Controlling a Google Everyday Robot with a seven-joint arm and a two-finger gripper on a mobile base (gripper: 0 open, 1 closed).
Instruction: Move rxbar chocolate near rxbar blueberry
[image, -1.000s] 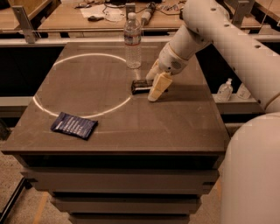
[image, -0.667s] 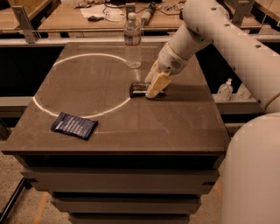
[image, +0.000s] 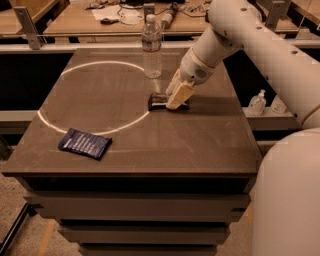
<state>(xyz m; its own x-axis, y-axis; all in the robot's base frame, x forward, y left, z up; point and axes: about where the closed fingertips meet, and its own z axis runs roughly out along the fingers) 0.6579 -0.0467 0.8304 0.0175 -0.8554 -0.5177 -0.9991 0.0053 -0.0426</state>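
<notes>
Okay, gripper (image: 173, 100) is down on the worktop (image: 200, 145), right of centre, sitting directly on the chocolate bar (image: 157, 101). The bar lies flat, long side running left-right in the camera view. Its left end sticks out past the gripper, a sliver of the right end shows on the other side, and the middle is hidden under the gripper. From this angle I cannot tell whether the gripper is clamped on the bar or just set around it. The arm comes in from the upper right, wrist angled down and to the left.

Blueberry bar (image: 85, 143) lies flat near the front-left corner of the worktop, a bit skewed, pale text rows facing up. It is well apart from the chocolate bar and from the gripper, with bare worktop between them.

A thin bright ring (image: 100, 63) is drawn on the left half of the worktop. The chocolate bar sits just outside its right edge, and the blueberry bar just outside its near edge.

Water bottle (image: 151, 47) stands upright toward the back, beyond the chocolate bar and on the ring's far-right edge, not touching the bar.

Counts: one chocolate bar, one blueberry bar, one water bottle, one gripper. Two small bottles (image: 257, 104) stand on a lower ledge off the worktop's right side.
</notes>
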